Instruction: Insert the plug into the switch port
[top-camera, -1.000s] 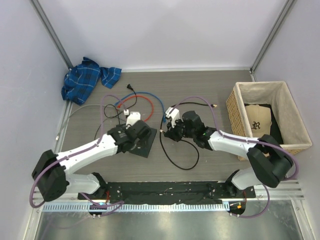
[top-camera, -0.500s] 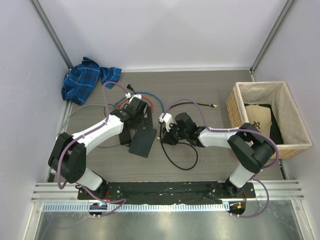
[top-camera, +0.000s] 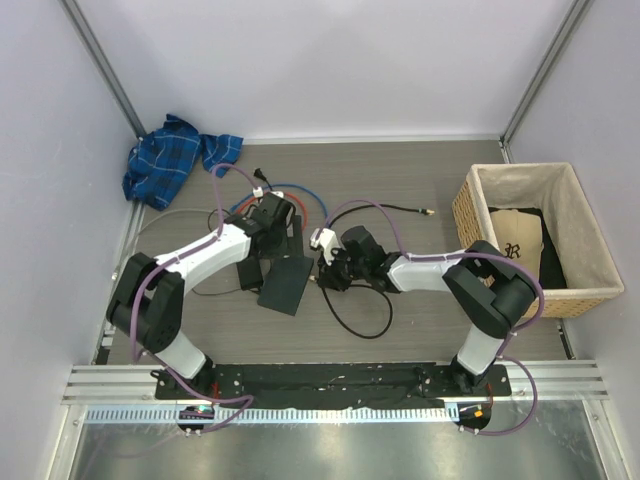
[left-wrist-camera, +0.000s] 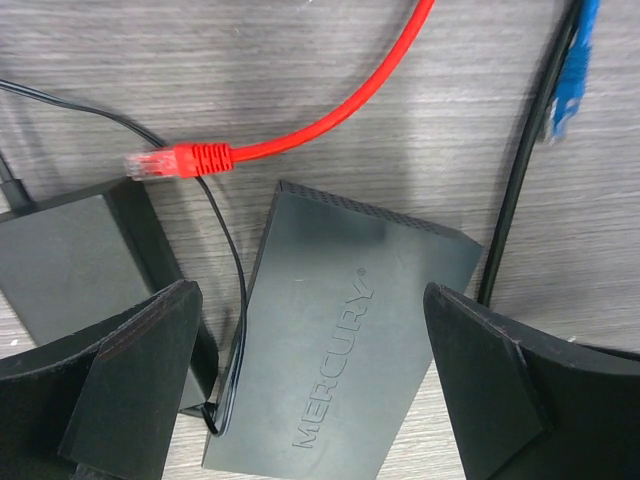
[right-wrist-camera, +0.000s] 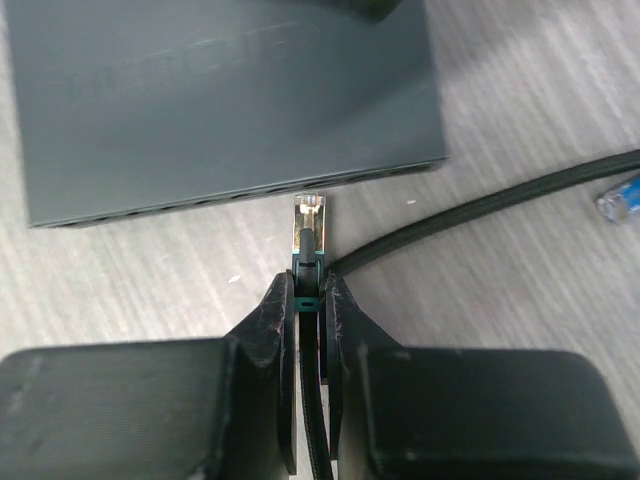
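On the table (top-camera: 420, 180), near its middle, the switch (right-wrist-camera: 220, 100) is lying flat, and I am working the approach step, with insertion not yet done. My right end effector (right-wrist-camera: 310, 300) is pinching the plug (right-wrist-camera: 310, 215) between nearly closed fingers, the clear tip pointing straight at the switch's near edge. The black cable (right-wrist-camera: 480, 205) is trailing off to the side. The tip is sitting just beside that edge, apart from it by a sliver of bare table. The switch port (right-wrist-camera: 300, 188) is hard for me to make out. The edge is showing only a dim row of openings in the right wrist view, so I cannot say for certain that the plug is facing one.

My left end effector (left-wrist-camera: 310, 340) is hanging wide open above the far end of the switch, gripping nothing. An adapter brick (left-wrist-camera: 70, 260) and a loose red cable (left-wrist-camera: 300, 130) are lying just beside that end.

I am judging that the next move calls for a small sideways correction to centre the tip on an opening. A straight, level push should follow, ideally with the left fingers bracing the light switch so it is not sliding away.
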